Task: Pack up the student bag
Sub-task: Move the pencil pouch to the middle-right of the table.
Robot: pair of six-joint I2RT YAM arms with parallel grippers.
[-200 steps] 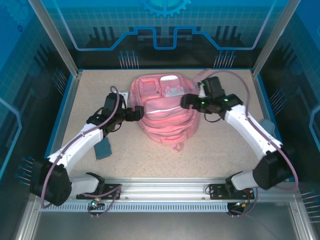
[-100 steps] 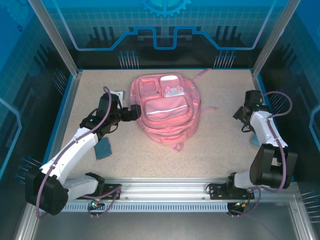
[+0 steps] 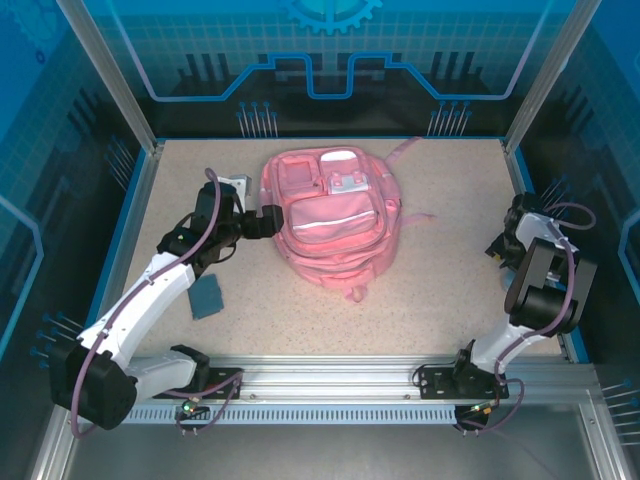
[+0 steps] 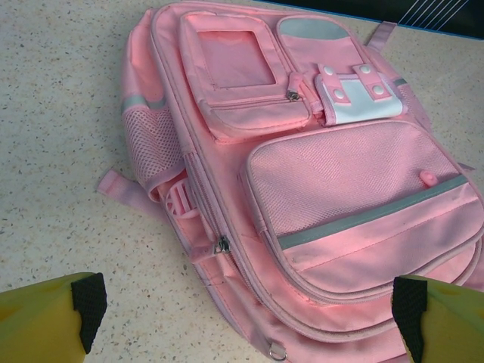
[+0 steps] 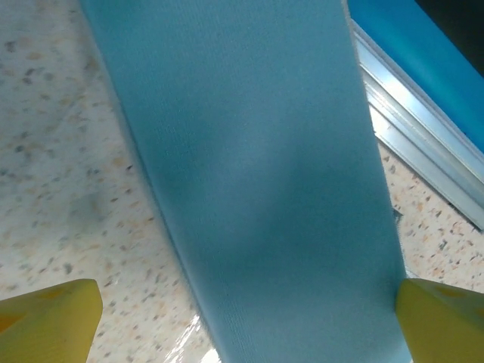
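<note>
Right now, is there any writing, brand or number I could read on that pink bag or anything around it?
No readable text anywhere.
The large soft pink fabric backpack shows no lettering; its white snap patch is blank.
The blue back wall carries a gear drawing and lines, no words.
The small dark blue booklet looks plain, too small to be sure.

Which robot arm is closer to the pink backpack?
Left. The left end effector sits right beside the pink backpack; the right end effector is far off near the right edge of the table.
</note>
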